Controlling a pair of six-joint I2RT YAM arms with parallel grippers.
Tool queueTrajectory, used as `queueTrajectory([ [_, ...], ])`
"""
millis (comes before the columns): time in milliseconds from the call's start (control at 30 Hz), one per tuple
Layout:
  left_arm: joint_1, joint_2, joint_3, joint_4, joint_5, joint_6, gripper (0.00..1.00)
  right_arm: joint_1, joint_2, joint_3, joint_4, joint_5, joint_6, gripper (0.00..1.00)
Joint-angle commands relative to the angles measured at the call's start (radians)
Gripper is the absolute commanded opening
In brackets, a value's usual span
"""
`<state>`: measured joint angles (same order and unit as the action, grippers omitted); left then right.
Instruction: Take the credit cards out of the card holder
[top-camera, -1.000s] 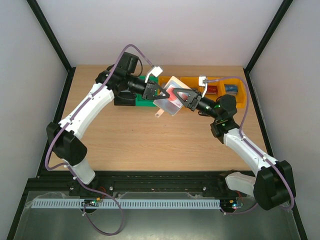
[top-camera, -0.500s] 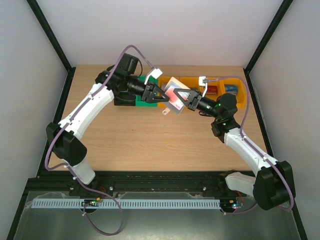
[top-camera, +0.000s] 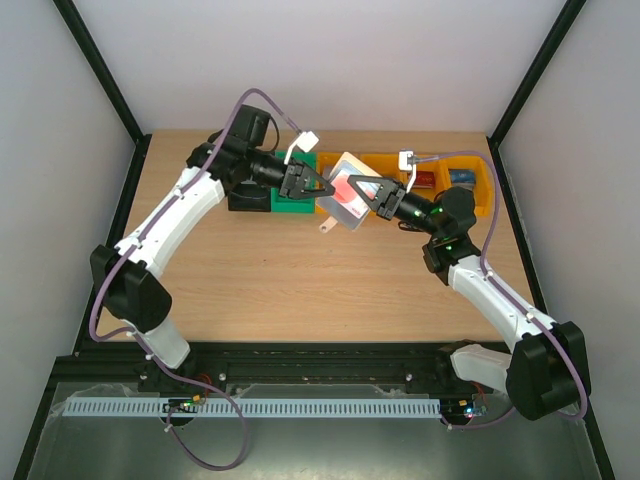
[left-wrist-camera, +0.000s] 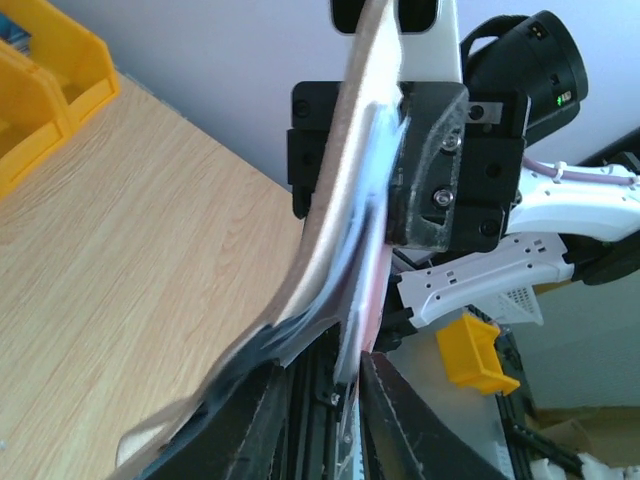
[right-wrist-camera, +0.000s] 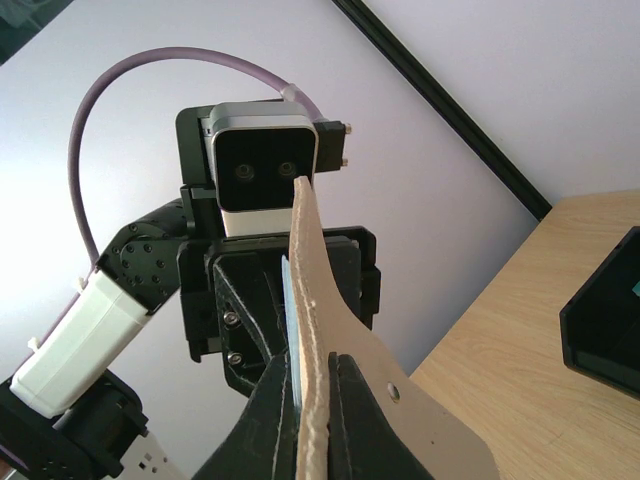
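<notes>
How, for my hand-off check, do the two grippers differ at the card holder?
The right gripper is shut on the card holder; the left gripper has jaws apart around its opposite edge, grip unclear. The right reaches in from the orange bin, the left from the green bin. Both meet at the holder in mid-air.

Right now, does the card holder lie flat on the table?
No, the card holder is held up above the table, pinched in the right gripper.

Two tools (top-camera: 322, 190) (top-camera: 358, 197), one card holder (top-camera: 346, 168), one black bin (top-camera: 245, 201), one green bin (top-camera: 290, 207).
</notes>
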<state>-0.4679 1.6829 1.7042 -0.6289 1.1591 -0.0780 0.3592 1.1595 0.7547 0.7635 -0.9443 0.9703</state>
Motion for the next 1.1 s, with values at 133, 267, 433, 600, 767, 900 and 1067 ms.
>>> queueTrajectory([
  [133, -0.019, -0.023, 0.004, 0.002, 0.024, 0.012, 0.02, -0.002, -0.009, 0.024, 0.058, -0.022, 0.004, 0.02],
  [267, -0.018, -0.026, 0.003, -0.033, 0.016, 0.043, 0.02, -0.017, -0.014, 0.028, 0.043, -0.016, 0.002, 0.03],
  [433, -0.018, -0.028, -0.002, -0.056, 0.022, 0.067, 0.21, -0.029, -0.012, 0.029, 0.058, -0.022, 0.028, 0.03],
  [600, -0.018, -0.025, 0.000, -0.032, 0.012, 0.044, 0.19, -0.029, -0.013, 0.026, 0.076, -0.035, 0.039, 0.02],
  [767, -0.020, -0.012, -0.001, 0.064, 0.024, -0.048, 0.15, -0.029, -0.023, 0.029, 0.051, -0.045, 0.014, 0.02],
  [900, -0.023, -0.008, 0.012, 0.063, 0.038, -0.043, 0.05, -0.029, -0.027, 0.031, 0.037, -0.048, 0.006, 0.02],
  [1067, -0.023, -0.015, 0.007, 0.002, 0.028, 0.011, 0.02, -0.035, -0.029, 0.040, 0.025, -0.043, -0.002, 0.05],
])
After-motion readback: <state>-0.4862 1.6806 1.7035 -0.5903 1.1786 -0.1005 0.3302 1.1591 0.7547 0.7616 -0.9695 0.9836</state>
